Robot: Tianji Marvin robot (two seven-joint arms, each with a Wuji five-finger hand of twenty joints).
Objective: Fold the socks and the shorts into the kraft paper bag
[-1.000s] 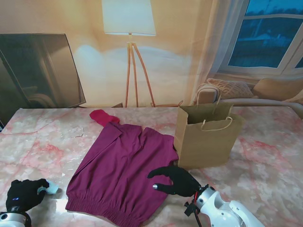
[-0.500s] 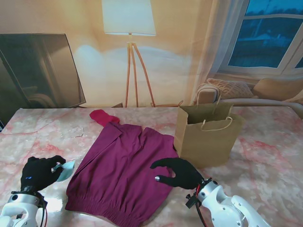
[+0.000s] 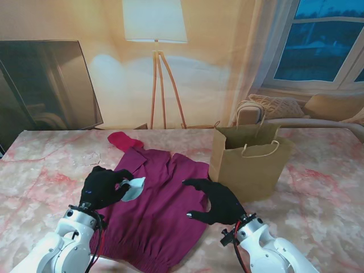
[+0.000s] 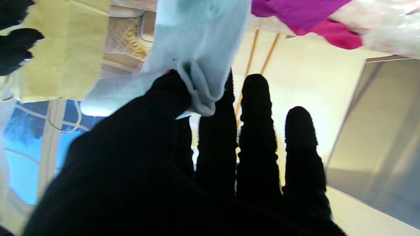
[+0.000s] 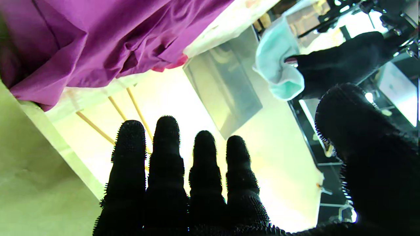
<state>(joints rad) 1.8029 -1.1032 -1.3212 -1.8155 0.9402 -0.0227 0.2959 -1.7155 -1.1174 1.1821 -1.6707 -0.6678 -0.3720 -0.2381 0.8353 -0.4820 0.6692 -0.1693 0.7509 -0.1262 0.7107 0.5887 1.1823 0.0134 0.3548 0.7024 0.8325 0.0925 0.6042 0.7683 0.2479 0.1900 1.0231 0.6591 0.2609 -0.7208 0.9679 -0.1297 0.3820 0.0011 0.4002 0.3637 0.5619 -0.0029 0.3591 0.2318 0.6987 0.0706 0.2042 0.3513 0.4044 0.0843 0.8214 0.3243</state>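
Purple shorts [image 3: 151, 202] lie spread flat on the marble table, waistband nearest me. My left hand [image 3: 102, 186] is lifted over their left edge, shut on a pale blue sock [image 3: 132, 188]; the left wrist view shows the sock [image 4: 200, 49] pinched between thumb and fingers. My right hand [image 3: 217, 203] hovers open over the shorts' right edge, thumb and fingers spread, holding nothing. The kraft paper bag [image 3: 249, 165] stands upright and open just right of the shorts. A red sock [image 3: 124, 140] lies at the shorts' far left corner.
A crumpled clear plastic wrapper [image 3: 91, 157] lies on the table, far left of the shorts. A floor lamp [image 3: 156, 62] and a dark screen [image 3: 45, 85] stand beyond the table's far edge.
My left hand has lifted from the near left of the table and carried the pale blue sock rightward and farther away, over the shorts. The right hand has edged slightly farther from me.
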